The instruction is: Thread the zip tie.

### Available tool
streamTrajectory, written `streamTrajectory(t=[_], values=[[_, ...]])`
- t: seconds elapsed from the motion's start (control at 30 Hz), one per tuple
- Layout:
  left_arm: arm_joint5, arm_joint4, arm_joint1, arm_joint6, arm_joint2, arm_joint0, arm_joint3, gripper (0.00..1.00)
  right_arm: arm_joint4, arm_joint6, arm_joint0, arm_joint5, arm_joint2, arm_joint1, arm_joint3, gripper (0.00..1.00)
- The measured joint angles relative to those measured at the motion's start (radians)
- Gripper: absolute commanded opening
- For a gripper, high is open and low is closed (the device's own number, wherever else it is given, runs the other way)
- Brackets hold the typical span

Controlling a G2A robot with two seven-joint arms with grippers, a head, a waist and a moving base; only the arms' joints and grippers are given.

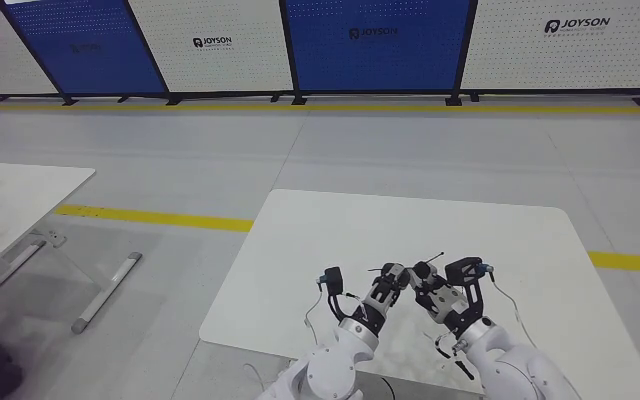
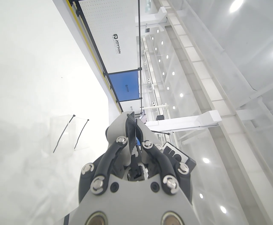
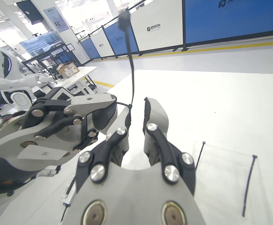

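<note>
A black zip tie [image 3: 131, 70] rises from between the two grippers, its head [image 3: 124, 17] at the upper end. My left gripper [image 2: 134, 127] is shut on the strap, and a thin end with the head [image 2: 170, 133] sticks out beyond it. My right gripper [image 3: 137, 111] stands open right beside the left gripper [image 3: 106, 106], and the strap touches the tip of one of its fingers [image 3: 128, 119]. From above, both grippers [image 1: 410, 282] meet over the middle of the table, with the tie [image 1: 432, 261] poking up.
A clear tray [image 3: 226, 157] on the white table [image 1: 420, 230] holds two spare black zip ties [image 3: 200, 153] [image 3: 248, 185], also seen from the left wrist [image 2: 64, 133] [image 2: 81, 133]. Another table [image 1: 30, 190] stands to the left, partition panels [image 1: 380, 45] behind.
</note>
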Motion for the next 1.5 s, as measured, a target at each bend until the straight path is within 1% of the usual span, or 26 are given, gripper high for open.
streamTrajectory(t=[0.1,0.13,0.17,0.2,0.27,0.33,0.6,0.8,0.97,1.3,1.5], values=[[0.001,0.001,-0.001,0.0,0.002,-0.001,0.001,0.0,0.001,0.0,0.002,-0.002,-0.002,0.0,0.001,0.15],[0.001,0.001,-0.001,-0.001,0.002,-0.001,0.002,0.0,0.001,0.0,0.002,-0.002,-0.003,0.0,0.001,0.16],[0.001,0.002,-0.001,-0.001,0.003,-0.001,0.002,0.0,0.001,0.0,0.002,-0.003,-0.003,0.001,0.001,0.14],[0.002,0.002,-0.001,0.0,0.003,-0.001,0.003,0.0,0.001,0.0,0.003,-0.003,-0.004,0.001,0.001,0.09],[0.003,0.004,-0.002,0.001,0.004,-0.001,0.003,0.0,0.001,0.001,0.003,-0.003,-0.004,0.001,0.001,0.09],[0.004,0.005,-0.002,0.002,0.004,-0.001,0.003,0.0,0.002,0.0,0.003,-0.003,-0.005,0.001,0.002,0.0],[0.002,0.011,-0.003,0.005,0.003,0.001,0.001,0.0,0.001,-0.008,-0.001,-0.004,-0.006,0.003,0.005,0.0],[-0.024,0.007,-0.003,0.006,0.001,0.004,-0.008,0.0,0.0,-0.002,-0.001,-0.006,-0.013,0.003,0.012,0.0],[-0.038,0.008,-0.003,0.003,0.001,0.008,-0.014,0.0,-0.002,0.006,0.003,-0.006,-0.02,0.004,0.018,0.0],[-0.06,0.015,-0.001,-0.005,-0.003,0.023,-0.05,0.0,-0.003,0.022,0.006,-0.006,-0.031,0.005,0.029,0.0],[-0.063,0.024,0.0,-0.006,-0.002,0.028,-0.073,0.0,0.0,0.022,0.004,-0.009,-0.034,0.006,0.039,0.0]])
